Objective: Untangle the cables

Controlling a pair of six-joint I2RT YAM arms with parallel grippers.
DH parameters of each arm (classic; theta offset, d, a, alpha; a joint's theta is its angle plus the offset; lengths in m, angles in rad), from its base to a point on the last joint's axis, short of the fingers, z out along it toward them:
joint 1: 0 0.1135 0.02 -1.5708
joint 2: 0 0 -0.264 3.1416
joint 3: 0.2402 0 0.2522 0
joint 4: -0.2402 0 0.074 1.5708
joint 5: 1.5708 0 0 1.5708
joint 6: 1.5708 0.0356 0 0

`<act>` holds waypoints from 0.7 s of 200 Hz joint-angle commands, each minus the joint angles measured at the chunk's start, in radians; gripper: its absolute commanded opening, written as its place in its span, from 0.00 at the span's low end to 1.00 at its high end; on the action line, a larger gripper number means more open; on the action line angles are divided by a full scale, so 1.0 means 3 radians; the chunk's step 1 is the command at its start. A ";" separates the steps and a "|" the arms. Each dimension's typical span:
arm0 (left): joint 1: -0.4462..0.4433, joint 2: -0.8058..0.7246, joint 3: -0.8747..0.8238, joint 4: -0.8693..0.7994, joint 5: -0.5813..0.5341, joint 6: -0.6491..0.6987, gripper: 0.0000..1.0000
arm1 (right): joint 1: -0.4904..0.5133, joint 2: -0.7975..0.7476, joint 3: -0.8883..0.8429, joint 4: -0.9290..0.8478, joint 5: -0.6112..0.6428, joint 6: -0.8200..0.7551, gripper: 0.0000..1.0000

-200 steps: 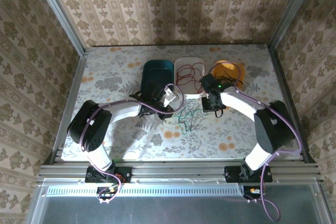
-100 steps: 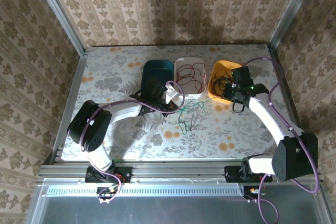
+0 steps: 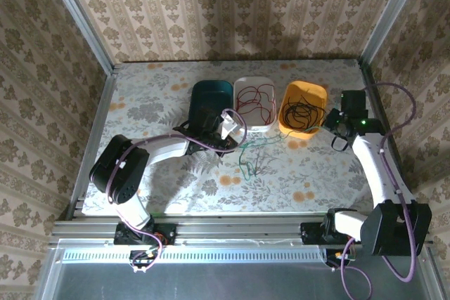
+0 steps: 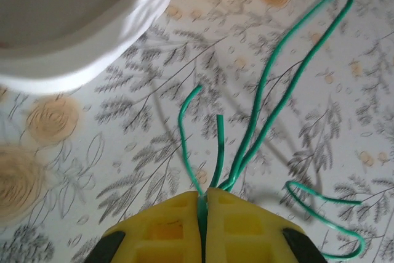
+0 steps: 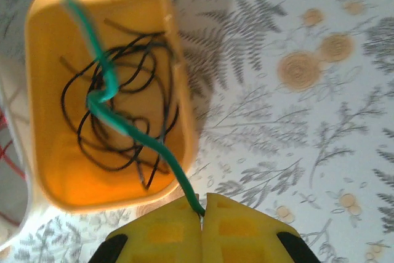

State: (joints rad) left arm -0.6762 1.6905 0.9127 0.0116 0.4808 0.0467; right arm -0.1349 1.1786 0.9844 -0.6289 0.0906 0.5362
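Flowery table point(image 3: 140, 103) had red cables point(image 3: 256, 100) in the white tray point(image 3: 252, 79) and black cables point(image 3: 302, 112) in the orange tray point(image 3: 322, 90), so those looked sorted. Loose green cables point(image 3: 249, 156) lay on the table, not put away yet. Wrist views showed what the top view could not: left gripper point(image 4: 203, 198) and right gripper point(image 5: 202, 204) each pinched shut on green cables.

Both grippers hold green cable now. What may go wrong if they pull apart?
1. The green cable in the right gripper passes over the black cables in the orange tray; pulling may snag them or shift the tray.
2. The left gripper pinches several green strands together, so pulling may tighten the tangle instead of freeing it.
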 commanded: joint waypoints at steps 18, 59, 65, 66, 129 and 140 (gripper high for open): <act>0.0097 -0.0020 -0.0217 -0.0604 -0.0325 0.0064 0.00 | -0.0538 -0.0169 0.0155 0.0130 0.0312 0.0119 0.00; 0.0101 -0.0060 -0.0240 -0.0444 -0.0251 0.0043 0.00 | -0.0071 -0.0264 0.0189 0.0240 0.0172 -0.0041 0.02; 0.0106 -0.0069 -0.0247 -0.0403 -0.0235 0.0036 0.00 | 0.0107 -0.0277 0.0205 0.0241 0.0265 -0.0072 0.02; 0.0106 -0.0070 -0.0246 -0.0395 -0.0228 0.0035 0.00 | 0.0138 -0.0280 0.0208 0.0240 0.0278 -0.0075 0.02; 0.0201 -0.0328 -0.0430 0.0304 0.0020 -0.0372 0.50 | 0.1587 0.0285 0.0753 0.0541 0.0812 -0.0022 0.05; 0.0240 -0.0432 -0.0468 0.0464 0.0057 -0.0517 0.56 | 0.1680 0.0506 0.0944 0.0580 0.0804 -0.0014 0.05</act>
State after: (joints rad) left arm -0.6304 1.6367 0.7971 0.0185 0.4465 -0.0105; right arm 0.3119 1.2217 1.1694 -0.5182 0.2523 0.5304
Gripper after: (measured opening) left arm 0.511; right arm 0.057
